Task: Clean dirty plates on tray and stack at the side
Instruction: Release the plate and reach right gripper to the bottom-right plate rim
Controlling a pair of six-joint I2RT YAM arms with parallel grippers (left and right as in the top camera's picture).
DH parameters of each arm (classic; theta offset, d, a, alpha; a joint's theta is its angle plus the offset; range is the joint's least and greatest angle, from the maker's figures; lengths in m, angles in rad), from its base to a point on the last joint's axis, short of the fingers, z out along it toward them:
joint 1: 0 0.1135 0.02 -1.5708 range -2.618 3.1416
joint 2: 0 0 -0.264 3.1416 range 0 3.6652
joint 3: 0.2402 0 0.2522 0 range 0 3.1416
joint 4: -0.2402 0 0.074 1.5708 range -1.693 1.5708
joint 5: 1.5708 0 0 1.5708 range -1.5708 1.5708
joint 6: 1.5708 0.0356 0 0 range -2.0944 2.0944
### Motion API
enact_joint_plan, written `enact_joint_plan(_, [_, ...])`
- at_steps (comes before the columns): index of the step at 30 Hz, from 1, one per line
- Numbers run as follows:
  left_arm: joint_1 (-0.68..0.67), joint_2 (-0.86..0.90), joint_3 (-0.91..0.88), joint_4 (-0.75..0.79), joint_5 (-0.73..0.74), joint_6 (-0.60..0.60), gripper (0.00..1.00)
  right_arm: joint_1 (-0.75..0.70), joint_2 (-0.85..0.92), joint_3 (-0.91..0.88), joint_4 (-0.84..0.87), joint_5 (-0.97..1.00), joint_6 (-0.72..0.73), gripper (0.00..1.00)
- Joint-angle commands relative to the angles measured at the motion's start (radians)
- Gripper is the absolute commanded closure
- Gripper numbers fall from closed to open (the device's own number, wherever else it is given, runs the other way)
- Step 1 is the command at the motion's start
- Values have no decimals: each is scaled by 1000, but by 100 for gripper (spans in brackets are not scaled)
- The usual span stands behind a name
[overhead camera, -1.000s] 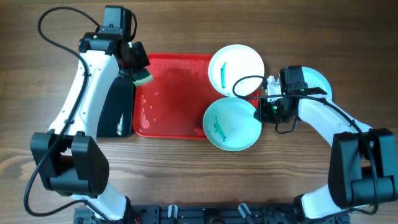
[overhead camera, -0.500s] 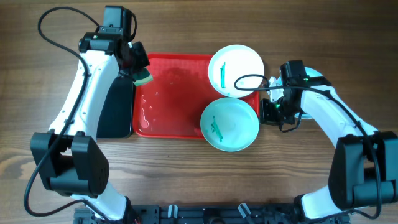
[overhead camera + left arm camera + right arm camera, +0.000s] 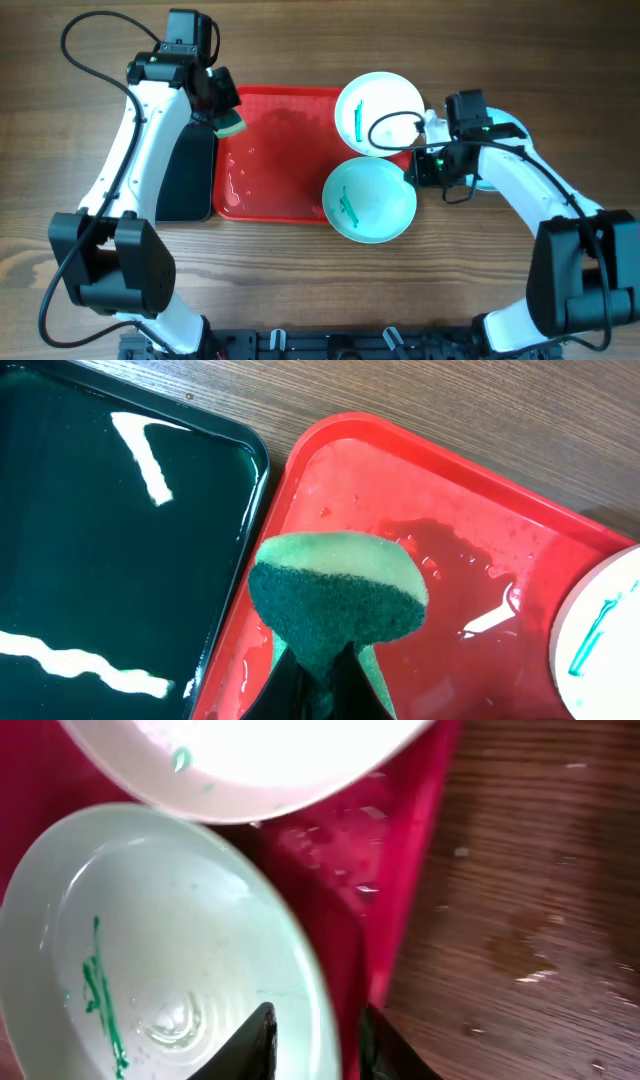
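The left tool (image 3: 318,675) is clamping a rough green sponge (image 3: 338,595) while the right tool (image 3: 318,1042), spread apart, is straddling the rim of a glossy round turquoise plate (image 3: 170,950).

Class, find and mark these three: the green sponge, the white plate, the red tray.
green sponge (image 3: 338,595): left wrist view, on its dark scouring face.
white plate (image 3: 392,98): overhead view, on its bare inner surface.
red tray (image 3: 275,160): overhead view, on its bare wet floor.
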Motion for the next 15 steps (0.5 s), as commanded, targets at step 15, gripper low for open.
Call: enact_joint_plan(15, [-5, 10, -5, 2, 12, -6, 96, 51, 58, -15, 155, 43, -84, 61])
